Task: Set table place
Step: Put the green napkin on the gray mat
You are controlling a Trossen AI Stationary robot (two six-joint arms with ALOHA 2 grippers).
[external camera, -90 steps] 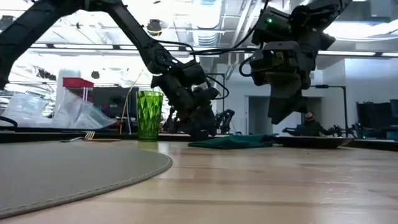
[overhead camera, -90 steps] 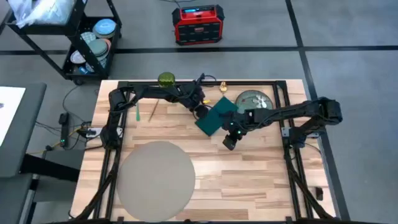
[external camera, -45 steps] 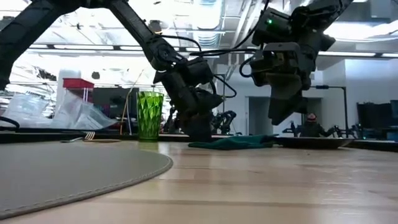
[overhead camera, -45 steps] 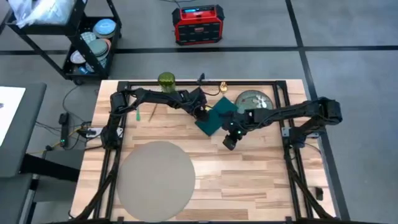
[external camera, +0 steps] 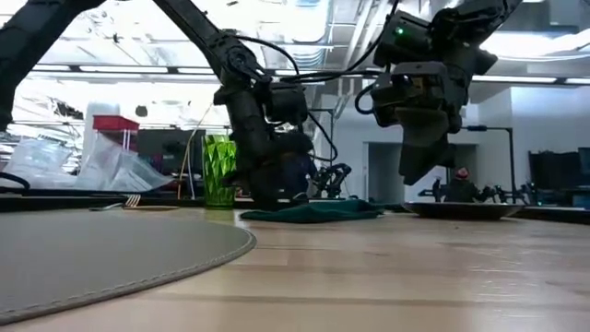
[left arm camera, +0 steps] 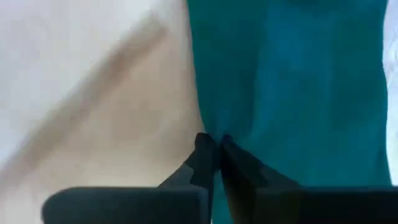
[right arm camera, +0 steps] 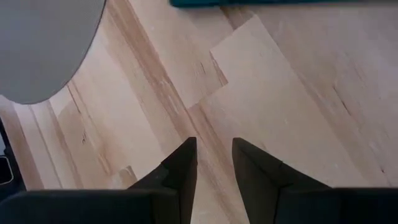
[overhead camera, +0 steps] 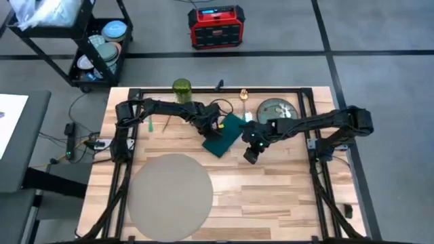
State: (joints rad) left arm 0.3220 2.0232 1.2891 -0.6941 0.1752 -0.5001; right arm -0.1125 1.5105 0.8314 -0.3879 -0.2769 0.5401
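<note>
Left gripper (overhead camera: pixel 211 130) low, jaws pinched — right gripper (overhead camera: pixel 249 155) raised, jaws parted.

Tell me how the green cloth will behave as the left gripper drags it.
Likely floppy: the green cloth lies flat and rumpled on the table. Probably light, sliding easily on smooth wood. Pinched at one edge by the left gripper, it may bunch or fold.

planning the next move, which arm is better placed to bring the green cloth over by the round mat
Left. Its end effector is shut on the green cloth, on the side nearer the round mat. The right end effector hangs open above bare table, holding nothing.
</note>
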